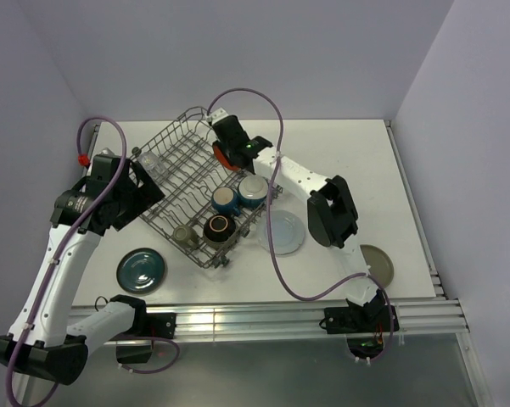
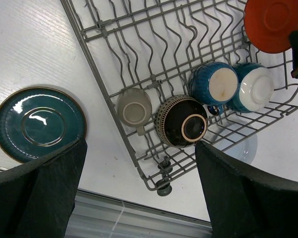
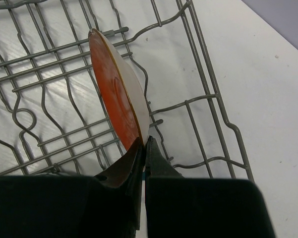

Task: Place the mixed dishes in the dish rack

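Right claw [image 3: 144, 144] clenched on lower rim of red-orange plate [image 3: 116, 99], plate held on edge, tilted, above tines at far end of dish rack [image 1: 171, 161]. Whether plate touches the wires: can't tell. Pale underside faces rack's far-right corner in wrist view.

Left claw [image 2: 139, 153] released, jaws wide, hanging over rack's left edge, nothing btwn fingers [image 2: 54, 173].

Already in rack, near end: two blue cups [image 2: 214, 83] side by side, mouths down, pale bases showing; dark bowl [image 2: 182, 121] w/ patterned wall just beside them, also upturned; small grey-beige cup [image 2: 134, 106] next to the bowl by rack's edge.

Outside rack: teal plate [image 1: 142, 270] flat on table [image 1: 348, 153], front-left, close to near edge. Pale plate [image 1: 282, 233] just beside rack's right corner, partly under it in left wrist view. Beige plate [image 1: 378, 264] front-right, partly covered by right arm's lower link.

Orange plate's top cut off by frame edge in left wrist view. Lower part of both wrist views blocked by dark fingers.

Bare table along far and right sides; middle rows of tines unfilled.
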Tool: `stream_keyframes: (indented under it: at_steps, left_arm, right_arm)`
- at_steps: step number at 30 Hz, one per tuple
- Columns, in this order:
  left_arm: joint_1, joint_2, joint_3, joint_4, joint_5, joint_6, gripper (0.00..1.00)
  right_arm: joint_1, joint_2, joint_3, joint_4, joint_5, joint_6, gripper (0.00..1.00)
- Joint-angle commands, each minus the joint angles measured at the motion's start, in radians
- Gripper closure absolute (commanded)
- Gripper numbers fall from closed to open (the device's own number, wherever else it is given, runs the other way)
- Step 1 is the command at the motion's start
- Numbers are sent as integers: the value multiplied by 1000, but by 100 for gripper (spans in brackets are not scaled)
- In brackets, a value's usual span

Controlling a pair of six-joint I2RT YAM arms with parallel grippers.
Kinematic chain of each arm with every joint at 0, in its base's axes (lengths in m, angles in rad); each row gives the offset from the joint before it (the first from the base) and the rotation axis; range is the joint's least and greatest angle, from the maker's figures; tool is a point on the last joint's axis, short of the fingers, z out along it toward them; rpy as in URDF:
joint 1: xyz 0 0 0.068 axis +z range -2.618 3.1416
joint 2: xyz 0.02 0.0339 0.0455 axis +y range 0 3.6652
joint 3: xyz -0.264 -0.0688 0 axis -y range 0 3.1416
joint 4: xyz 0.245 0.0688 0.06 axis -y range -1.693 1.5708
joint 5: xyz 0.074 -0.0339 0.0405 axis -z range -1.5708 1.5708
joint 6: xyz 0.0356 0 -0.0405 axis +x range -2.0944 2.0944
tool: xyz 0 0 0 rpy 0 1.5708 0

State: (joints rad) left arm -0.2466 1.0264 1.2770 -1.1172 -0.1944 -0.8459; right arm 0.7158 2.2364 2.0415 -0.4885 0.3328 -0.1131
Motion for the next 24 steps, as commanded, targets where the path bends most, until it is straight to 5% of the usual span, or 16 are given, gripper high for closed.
stream_keyframes:
  at_steps: [1, 13, 17, 20, 24]
  left_arm:
    - [-5, 3, -5, 25, 13, 33, 3]
    - [-3, 21, -2, 28, 19, 41, 2]
    - [-3, 32, -5, 34, 21, 41, 2]
    - [-3, 40, -8, 45, 32, 44, 2]
    - [-3, 44, -18, 72, 59, 50, 3]
  right_arm:
    - [13, 28, 17, 67, 12, 12, 100]
    - [19, 51, 26, 47, 15, 52, 99]
    - [19, 20, 28, 47, 15, 96, 32]
    - [19, -11, 45, 42, 28, 112, 1]
    - [10, -93, 68, 22, 60, 177, 0]
